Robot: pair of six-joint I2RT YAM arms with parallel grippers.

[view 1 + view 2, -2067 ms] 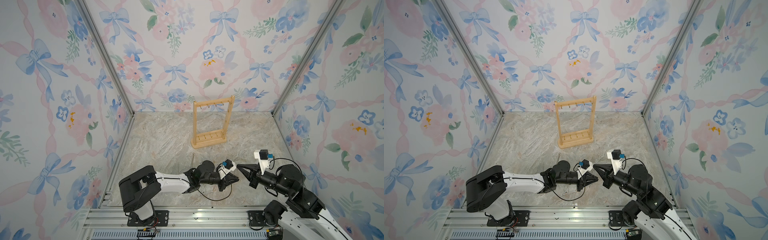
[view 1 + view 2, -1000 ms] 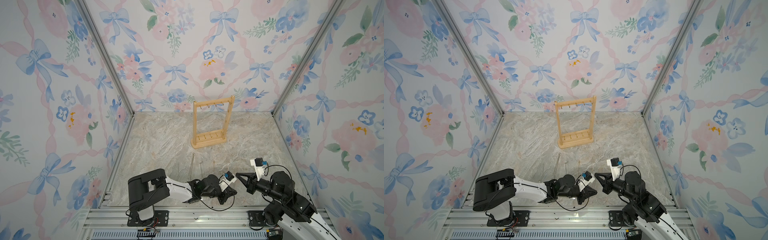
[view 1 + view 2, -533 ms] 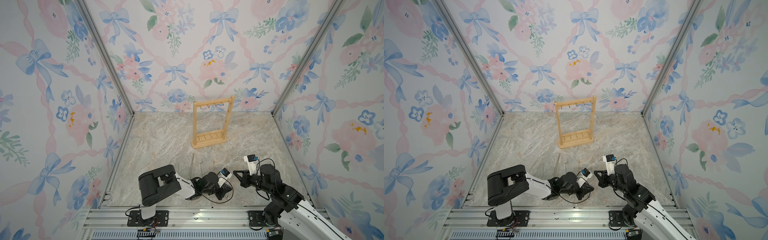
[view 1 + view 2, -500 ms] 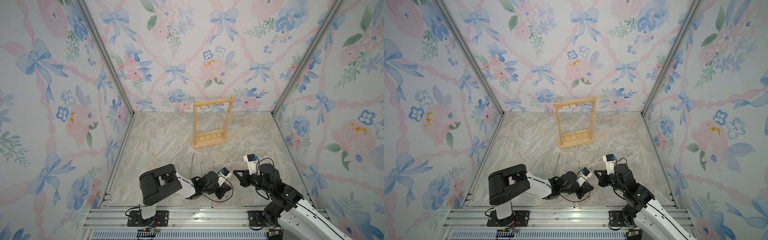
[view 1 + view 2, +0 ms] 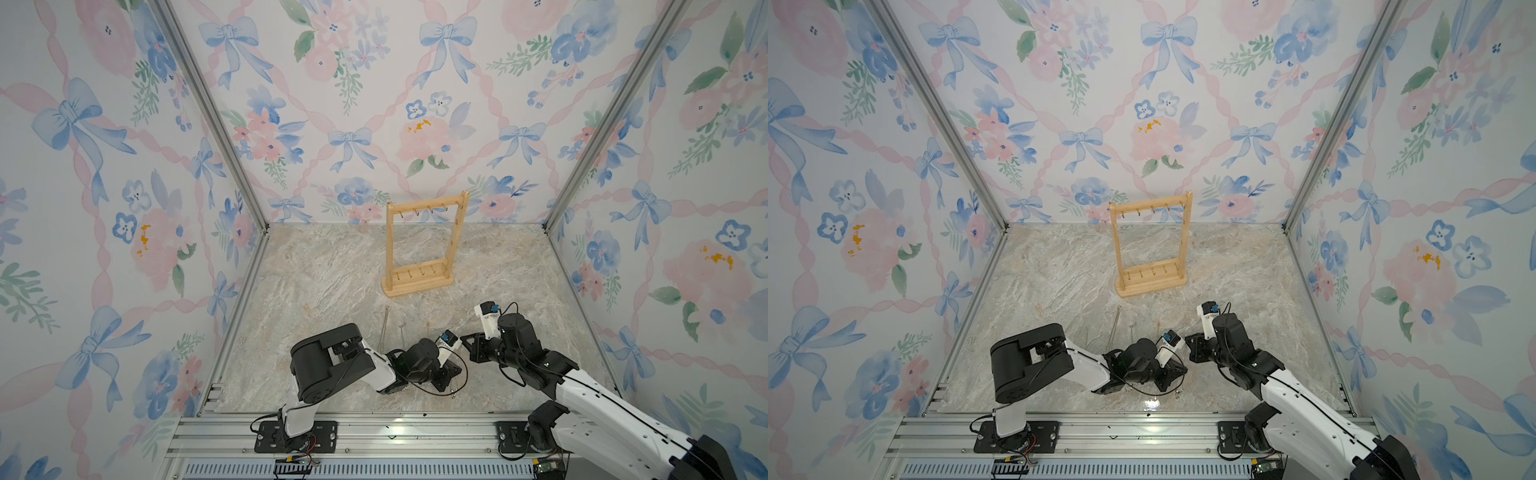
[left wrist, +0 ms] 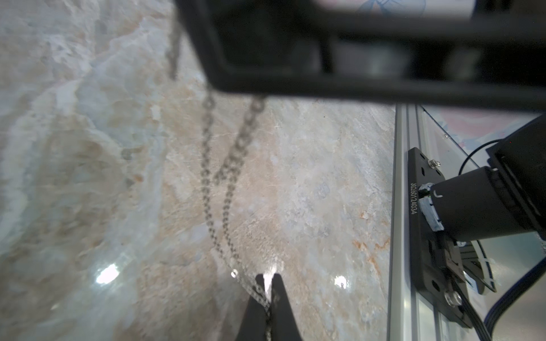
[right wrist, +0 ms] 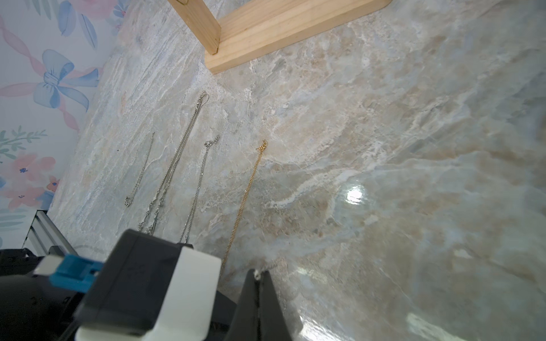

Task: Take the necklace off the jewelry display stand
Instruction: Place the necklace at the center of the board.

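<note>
Left hand point(image 6: 268, 280) back by front rail point(image 5: 374, 430) | pinches necklace point(image 6: 226, 189) | stand point(image 5: 419, 283) well apart

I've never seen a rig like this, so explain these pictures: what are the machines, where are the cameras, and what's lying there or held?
Two black-and-white robot arms are mounted at the front of a marble-patterned tabletop. Two pictures look down from overhead; the other two come from a camera on each arm's wrist. At the back stands a light wooden jewelry display stand, its hooks bare. Three silver necklaces and a thin gold necklace lie flat on the marble. The left hand is shut on a silver chain. The right hand is shut too; whether it pinches anything is unclear.
</note>
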